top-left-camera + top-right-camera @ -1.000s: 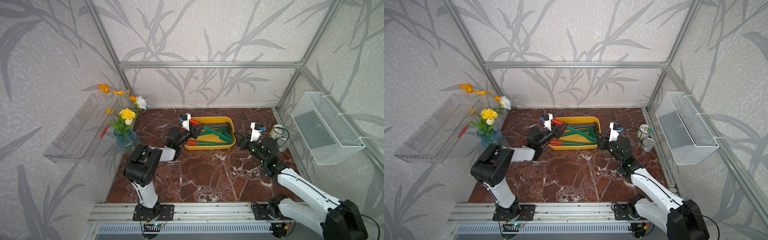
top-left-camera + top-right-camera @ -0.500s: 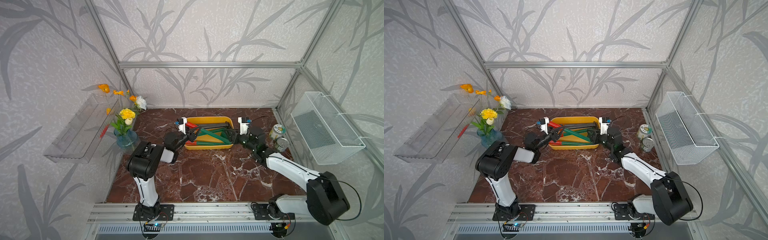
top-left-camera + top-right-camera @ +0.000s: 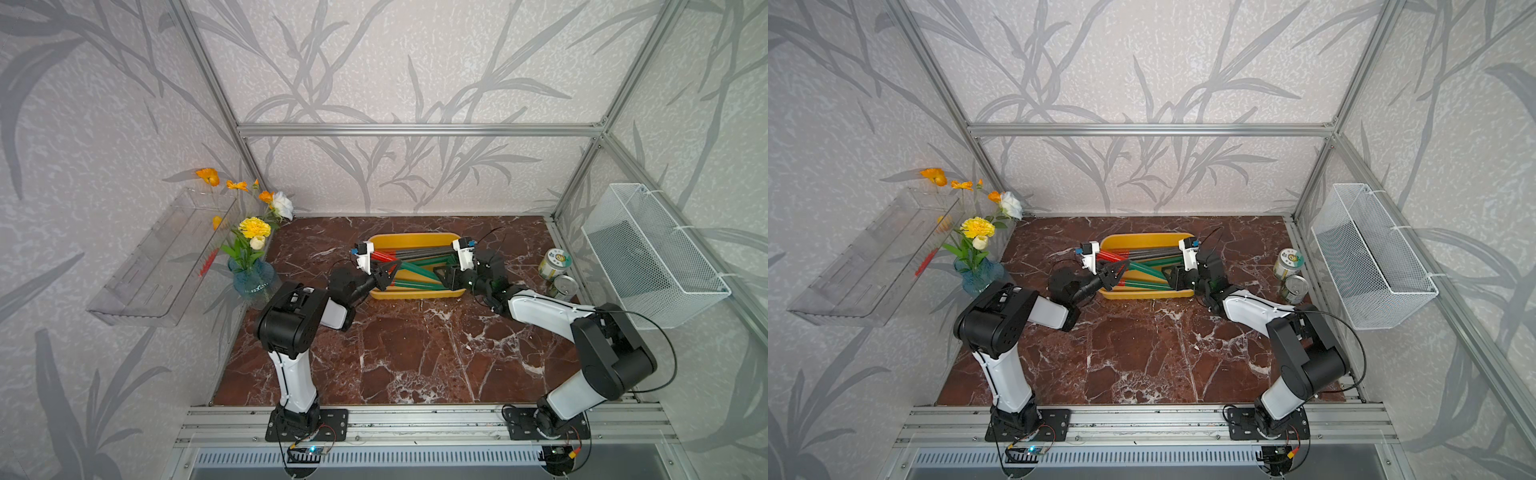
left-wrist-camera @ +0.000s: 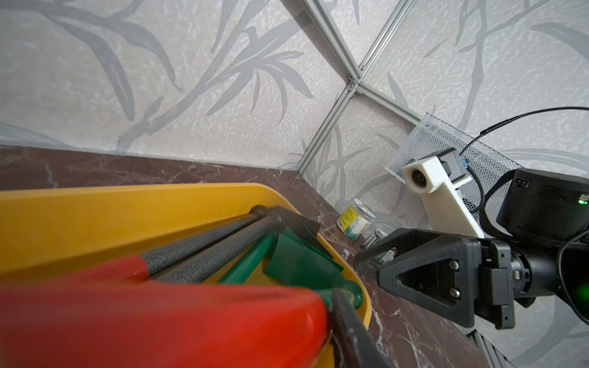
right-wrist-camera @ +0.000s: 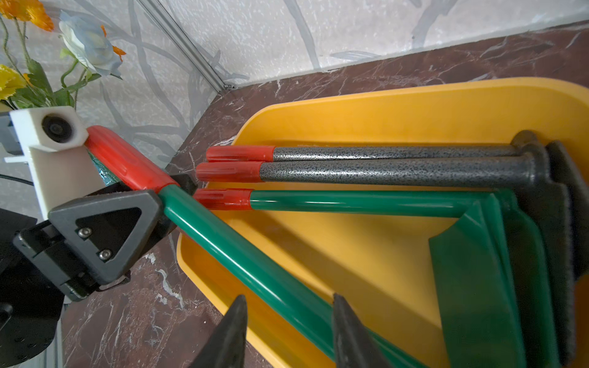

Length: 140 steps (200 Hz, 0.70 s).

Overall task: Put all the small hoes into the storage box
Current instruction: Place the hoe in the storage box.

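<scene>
I'm holding the small hoe, green-shafted with a red grip (image 5: pixel 255 264), slanting over the shallow yellow plastic storage box (image 3: pixel 409 239), with the grip overhanging its nine o'clock rim. The left gripper (image 5: pixel 172 197) is clamping the shaft, and the right gripper (image 5: pixel 287 306) is straddling it, jaws apart. Nearly in, I'm judging: lowering and letting go are left.

Twin high front views toward the back wall (image 3: pixel 415 174); wrist cameras close, opposed across the storage box (image 5: pixel 382 108)

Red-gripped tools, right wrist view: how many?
4. Two grey-shafted tools lie side by side in the storage box; a green-shafted tool lies beside them; the fourth tool, also green, slants across the rim, clamped by the left gripper. Another green one is hidden behind the held tool.
</scene>
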### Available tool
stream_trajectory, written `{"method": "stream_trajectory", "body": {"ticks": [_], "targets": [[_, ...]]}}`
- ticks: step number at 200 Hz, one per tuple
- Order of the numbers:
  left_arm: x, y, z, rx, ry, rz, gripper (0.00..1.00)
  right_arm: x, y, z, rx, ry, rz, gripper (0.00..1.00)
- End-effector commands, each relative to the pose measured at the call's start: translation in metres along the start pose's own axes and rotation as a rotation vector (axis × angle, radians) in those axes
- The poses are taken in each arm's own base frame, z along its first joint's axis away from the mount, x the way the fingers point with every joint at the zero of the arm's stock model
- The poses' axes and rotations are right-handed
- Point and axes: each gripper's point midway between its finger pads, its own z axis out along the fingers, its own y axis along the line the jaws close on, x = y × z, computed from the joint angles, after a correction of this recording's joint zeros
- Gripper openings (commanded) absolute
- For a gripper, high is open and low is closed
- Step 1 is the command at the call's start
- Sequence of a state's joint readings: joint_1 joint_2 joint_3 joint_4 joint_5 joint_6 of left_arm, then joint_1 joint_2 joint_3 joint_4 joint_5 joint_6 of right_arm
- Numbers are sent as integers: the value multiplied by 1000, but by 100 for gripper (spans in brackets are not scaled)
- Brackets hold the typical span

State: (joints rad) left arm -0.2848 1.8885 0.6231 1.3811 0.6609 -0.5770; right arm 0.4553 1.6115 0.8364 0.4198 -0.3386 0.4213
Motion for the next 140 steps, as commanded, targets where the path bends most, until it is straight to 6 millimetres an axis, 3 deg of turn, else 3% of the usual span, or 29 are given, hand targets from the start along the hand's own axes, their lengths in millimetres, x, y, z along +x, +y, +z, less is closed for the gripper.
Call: {"method": "stream_trajectory", "body": {"ticks": [1, 50, 82, 92, 104, 140], "targets": [[29, 7, -4, -32, 108, -64, 35, -9, 7, 9, -38, -25, -26, 43], [27, 11, -6, -100, 154, -83, 47, 1, 11, 19, -69, -10, -18, 43], [24, 6, -11, -138, 205, -110, 79, 2, 14, 21, -82, -7, -22, 42], [22, 3, -14, -154, 230, -126, 99, 0, 14, 21, -83, -13, -22, 42], [22, -1, -19, -180, 262, -140, 100, -3, 14, 19, -79, -22, -29, 42], [34, 12, -51, -465, 482, -272, 100, -13, 15, 14, -48, -25, -44, 45]]}}
